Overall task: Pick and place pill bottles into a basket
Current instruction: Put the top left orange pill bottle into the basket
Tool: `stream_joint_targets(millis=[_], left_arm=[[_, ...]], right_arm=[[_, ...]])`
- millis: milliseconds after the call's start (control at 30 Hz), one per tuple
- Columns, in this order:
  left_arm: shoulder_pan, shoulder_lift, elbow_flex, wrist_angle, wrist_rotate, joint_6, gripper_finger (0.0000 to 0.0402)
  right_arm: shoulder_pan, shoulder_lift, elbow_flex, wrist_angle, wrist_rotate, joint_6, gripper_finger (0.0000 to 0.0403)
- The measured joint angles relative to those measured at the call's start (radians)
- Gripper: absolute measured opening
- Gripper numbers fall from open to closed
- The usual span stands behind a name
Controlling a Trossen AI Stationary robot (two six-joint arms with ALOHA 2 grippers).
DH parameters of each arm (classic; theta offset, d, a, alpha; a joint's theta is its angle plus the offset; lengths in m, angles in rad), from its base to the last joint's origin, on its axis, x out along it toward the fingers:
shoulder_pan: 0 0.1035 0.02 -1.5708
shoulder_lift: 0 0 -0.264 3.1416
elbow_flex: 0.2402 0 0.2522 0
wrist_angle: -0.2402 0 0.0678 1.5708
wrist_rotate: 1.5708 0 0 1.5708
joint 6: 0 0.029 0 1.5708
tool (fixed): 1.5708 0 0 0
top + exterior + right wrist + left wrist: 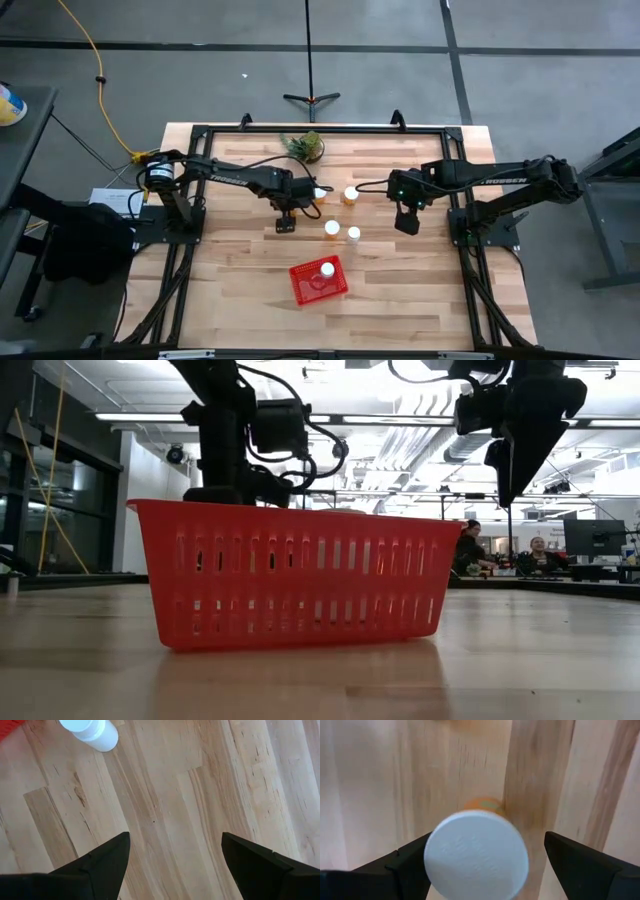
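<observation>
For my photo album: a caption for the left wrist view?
Open left gripper straddling a white-capped pill bottle on the wooden table.

Red basket [318, 282] (white-capped bottle)

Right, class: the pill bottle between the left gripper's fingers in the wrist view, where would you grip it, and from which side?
Grip the pill bottle across its round white cap, coming straight down from above. The cap faces the wrist camera, so the bottle seems upright, and the left gripper straddles it, fingers open on either side. The right gripper waits open, apart.
</observation>
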Motion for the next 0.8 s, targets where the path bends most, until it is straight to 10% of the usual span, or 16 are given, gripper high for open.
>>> stream_joint_targets(millis=[800], left_arm=[[0.072, 0.000, -0.009, 0.047, 0.167, 0.001, 0.0383]], right_arm=[[0.000, 0.000, 0.000, -0.004, 0.000, 0.001, 0.0305]])
